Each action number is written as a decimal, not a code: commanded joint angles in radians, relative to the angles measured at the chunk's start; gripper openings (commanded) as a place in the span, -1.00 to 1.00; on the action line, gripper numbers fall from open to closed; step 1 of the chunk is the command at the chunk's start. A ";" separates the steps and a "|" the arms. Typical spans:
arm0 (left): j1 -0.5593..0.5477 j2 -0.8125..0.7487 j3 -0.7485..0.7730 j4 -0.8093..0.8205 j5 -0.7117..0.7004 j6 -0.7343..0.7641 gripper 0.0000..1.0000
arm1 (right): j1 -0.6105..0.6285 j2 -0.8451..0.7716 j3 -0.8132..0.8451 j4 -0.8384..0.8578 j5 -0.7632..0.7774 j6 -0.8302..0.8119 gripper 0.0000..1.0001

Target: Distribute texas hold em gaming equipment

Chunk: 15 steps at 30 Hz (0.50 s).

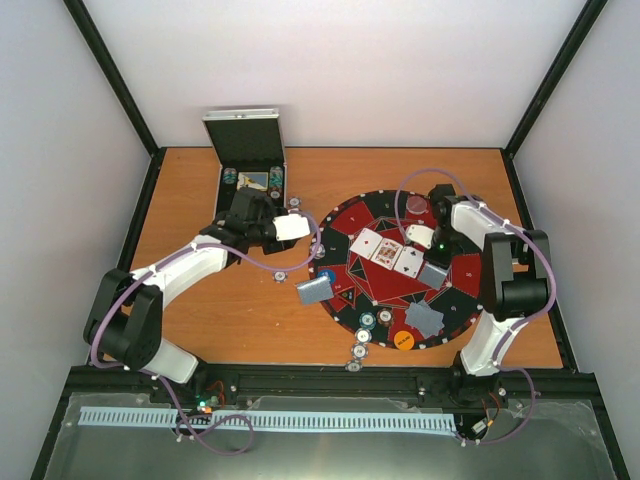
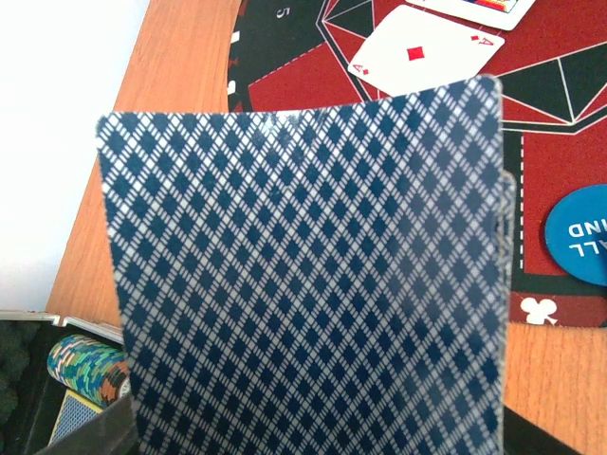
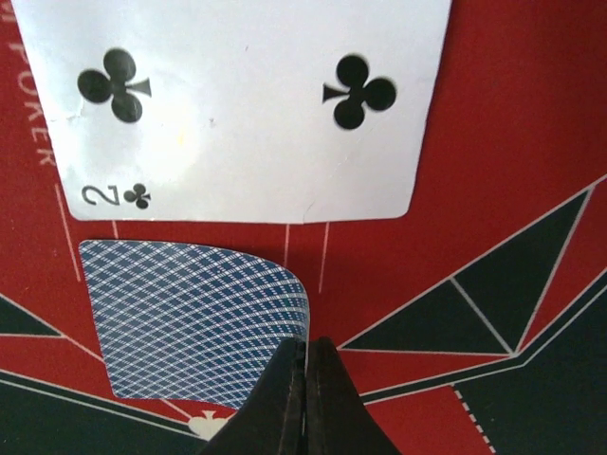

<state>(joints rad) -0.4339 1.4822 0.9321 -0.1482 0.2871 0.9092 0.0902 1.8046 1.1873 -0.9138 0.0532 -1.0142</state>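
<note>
1. table (image 1: pixel 230 310): an orange wood surface that carries all items. both arm bases sit at its near edge.
2. poker mat (image 1: pixel 392 288): round, red and black, lying flat on the right half of the table.
3. case (image 1: pixel 245 130): open with the lid raised, at the far left of the table. case chips (image 2: pixel 90 365) rest inside.
4. left gripper (image 1: pixel 280 227): positioned between the case and the mat. it is clamped on the held cards (image 2: pixel 303 284), a thin stack raised off the table, with the blue diamond-pattern backs facing the wrist camera. the fingers are hidden behind the stack.
5. right gripper (image 3: pixel 305 379): over the right half of the mat with the jaws fully closed. the tips meet the right edge of the face-down card (image 3: pixel 190 313). whether that card is pinched cannot be told.
6. face-up row (image 1: pixel 387 252): three cards at the mat centre, including the ace of diamonds (image 2: pixel 417 52) and the two of clubs (image 3: pixel 247 104). the two of clubs lies just beside the face-down card.
7. edge stack (image 1: pixel 316 290): face down, overlapping the mat's left rim.
8. loose pile (image 1: pixel 425 318): face down, near the front of the mat.
9. orange marker disc (image 1: pixel 404 340): on the mat's near rim.
10. blue marker disc (image 2: pixel 583 232): on the mat, near the edge stack.
11. chip line (image 1: pixel 358 350): runs from the mat's near rim onto the table. further single chips lie between the case and the mat.
</note>
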 commanded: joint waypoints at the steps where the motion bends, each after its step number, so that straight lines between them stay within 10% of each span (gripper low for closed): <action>1: 0.008 0.006 0.048 0.023 0.010 0.019 0.05 | -0.007 0.013 0.037 0.030 -0.034 -0.021 -0.94; 15: 0.008 0.008 0.051 0.028 0.008 0.019 0.05 | -0.007 0.018 0.043 0.003 -0.042 -0.051 -0.95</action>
<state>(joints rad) -0.4339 1.4841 0.9409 -0.1482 0.2836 0.9092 0.0902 1.8225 1.2110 -0.9009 0.0330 -1.0378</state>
